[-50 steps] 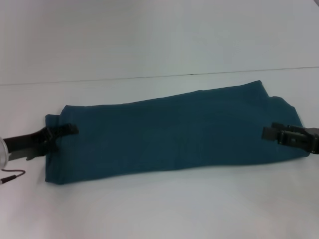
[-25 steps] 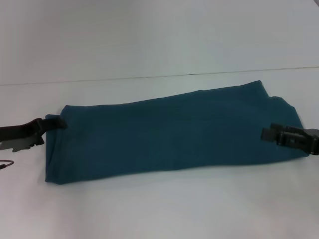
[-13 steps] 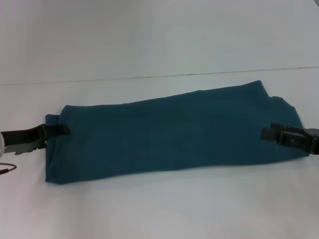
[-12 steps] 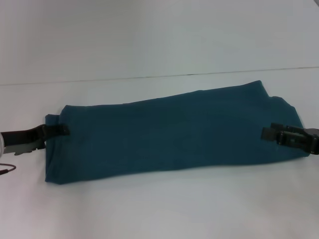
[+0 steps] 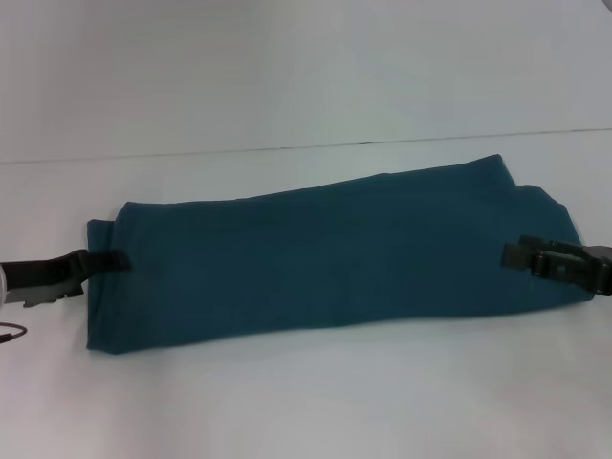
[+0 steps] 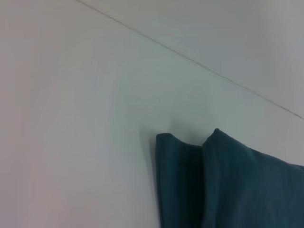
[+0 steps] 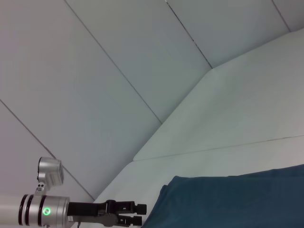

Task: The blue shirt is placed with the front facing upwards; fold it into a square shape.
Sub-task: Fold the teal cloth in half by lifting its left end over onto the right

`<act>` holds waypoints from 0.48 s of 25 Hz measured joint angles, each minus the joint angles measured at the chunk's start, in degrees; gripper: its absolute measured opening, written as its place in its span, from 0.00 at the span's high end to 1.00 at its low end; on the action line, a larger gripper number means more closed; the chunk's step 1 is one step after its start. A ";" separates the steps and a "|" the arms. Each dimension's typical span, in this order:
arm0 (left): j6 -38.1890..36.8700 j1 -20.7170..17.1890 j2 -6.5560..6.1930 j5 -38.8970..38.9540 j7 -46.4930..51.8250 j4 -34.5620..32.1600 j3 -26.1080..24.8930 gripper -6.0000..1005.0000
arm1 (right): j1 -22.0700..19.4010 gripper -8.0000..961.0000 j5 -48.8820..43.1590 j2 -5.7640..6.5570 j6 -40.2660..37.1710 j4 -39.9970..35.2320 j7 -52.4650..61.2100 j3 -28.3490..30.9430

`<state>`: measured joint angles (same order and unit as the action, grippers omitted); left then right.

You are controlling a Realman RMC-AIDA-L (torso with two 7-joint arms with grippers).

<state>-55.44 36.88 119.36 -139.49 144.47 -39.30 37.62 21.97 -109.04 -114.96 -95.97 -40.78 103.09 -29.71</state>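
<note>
The blue shirt [image 5: 325, 258] lies on the white table as a long folded strip running left to right, plain teal side up. My left gripper [image 5: 113, 260] sits at the strip's left end, its upper finger lying over the cloth edge. The right wrist view shows the left gripper [image 7: 138, 214] with its two fingers wide open, right beside the shirt [image 7: 237, 199]. In the left wrist view only the shirt's folded corner [image 6: 228, 185] shows. My right gripper [image 5: 512, 254] is held above the strip's right end.
The white table [image 5: 316, 402] runs wide in front of and behind the shirt. Behind it, a thin seam [image 5: 306, 146] runs across the table top. A thin cable end [image 5: 11, 331] hangs below the left arm.
The left gripper pulled back to the left, then came in again at the shirt's left edge, now a little nearer to me than before. Neither the right gripper nor the shirt has moved.
</note>
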 joint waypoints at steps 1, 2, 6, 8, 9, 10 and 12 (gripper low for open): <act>0.00 0.00 0.00 0.00 0.00 0.08 0.00 0.10 | -0.03 0.05 0.02 0.00 0.00 0.00 0.01 0.00; 0.00 -0.01 0.00 0.00 0.01 0.13 0.00 0.10 | -0.07 0.05 0.04 0.00 0.00 0.00 0.01 0.00; -0.02 -0.03 0.07 0.00 0.02 0.26 0.00 0.10 | -0.19 0.05 0.08 0.00 0.00 0.00 0.01 0.00; -0.08 -0.03 0.10 0.00 0.02 0.31 -0.01 0.10 | -0.27 0.05 0.08 0.00 0.00 0.00 0.00 0.00; -0.17 0.06 0.13 0.01 0.03 0.48 0.04 0.10 | -0.32 0.05 0.08 0.00 0.00 0.00 -0.01 0.00; -0.19 0.18 0.13 0.02 0.03 0.68 0.16 0.10 | -0.36 0.05 0.08 0.00 0.00 0.00 -0.03 0.00; -0.18 0.53 0.10 0.11 0.07 1.28 0.72 0.10 | -0.44 0.05 0.08 0.00 0.00 0.00 -0.12 0.00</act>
<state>-55.62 37.42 119.46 -139.38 144.54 -38.02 38.34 21.53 -108.97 -114.96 -95.98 -40.78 102.97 -29.71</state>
